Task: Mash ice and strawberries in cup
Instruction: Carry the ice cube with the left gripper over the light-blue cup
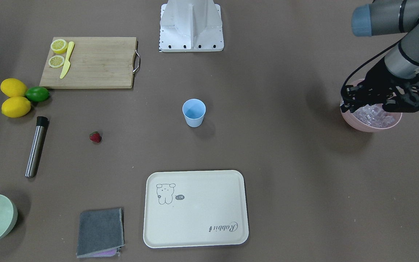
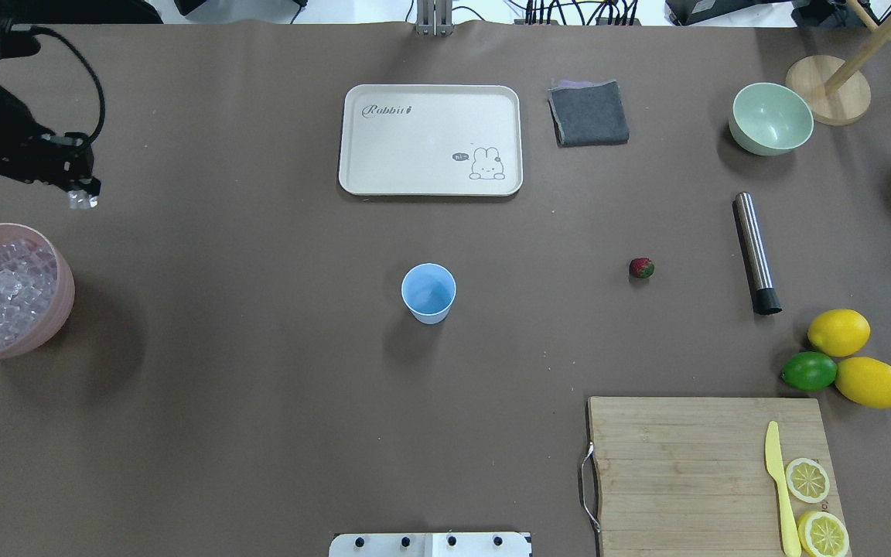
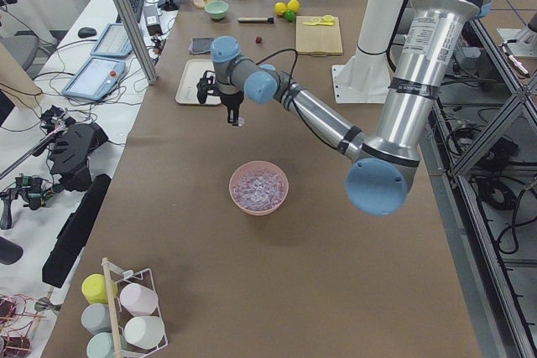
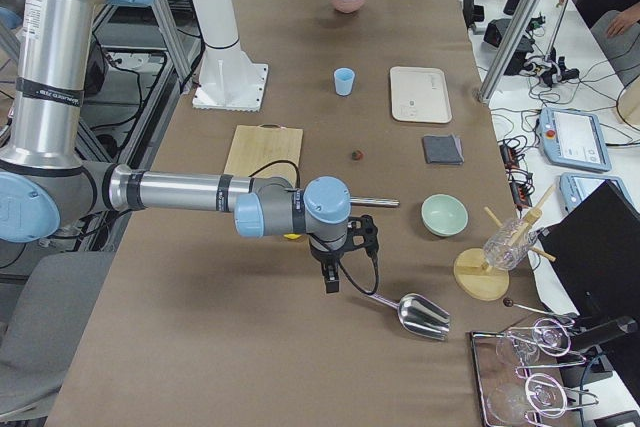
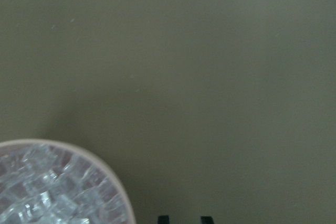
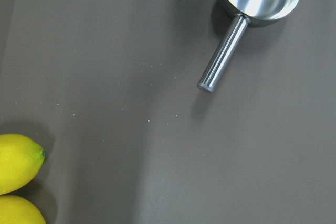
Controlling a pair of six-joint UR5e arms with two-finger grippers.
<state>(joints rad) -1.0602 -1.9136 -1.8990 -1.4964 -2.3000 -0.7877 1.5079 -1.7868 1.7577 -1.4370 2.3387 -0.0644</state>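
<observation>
Closest to my overhead camera is the wooden cutting board (image 2: 685, 456), with two lemon halves (image 2: 807, 480) and a yellow knife (image 2: 780, 487) at its right end. Just beyond that corner, two whole lemons (image 2: 838, 332) sit touching a lime (image 2: 809, 371).

The cup (image 2: 428, 292) stands upright in the middle of the bench (image 2: 260, 371), and I see nothing in it. The strawberry (image 2: 641, 268) lies alone on the robot's right side, well apart from the cup. A steel muddler (image 2: 755, 251) lies flat a little further right.

The ice (image 2: 1, 298) is heaped in the pink bowl (image 2: 66, 298) at the far left edge. My left pincer (image 2: 82, 193) hangs in the air just beyond that bowl, off its rim. It is clamped on one ice cube (image 2: 83, 202), which shows clear and pale at the fingertips.

The right pincer (image 4: 330, 282) hovers low over the bench near the right end. It shows only in the side cameras, so I cannot tell whether it is apart or together. A metal scoop (image 4: 420, 315) lies on the bench near it.

On the far side are a cream tray (image 2: 430, 139), a folded grey cloth (image 2: 588, 112) and a mint-green bowl (image 2: 770, 120).
</observation>
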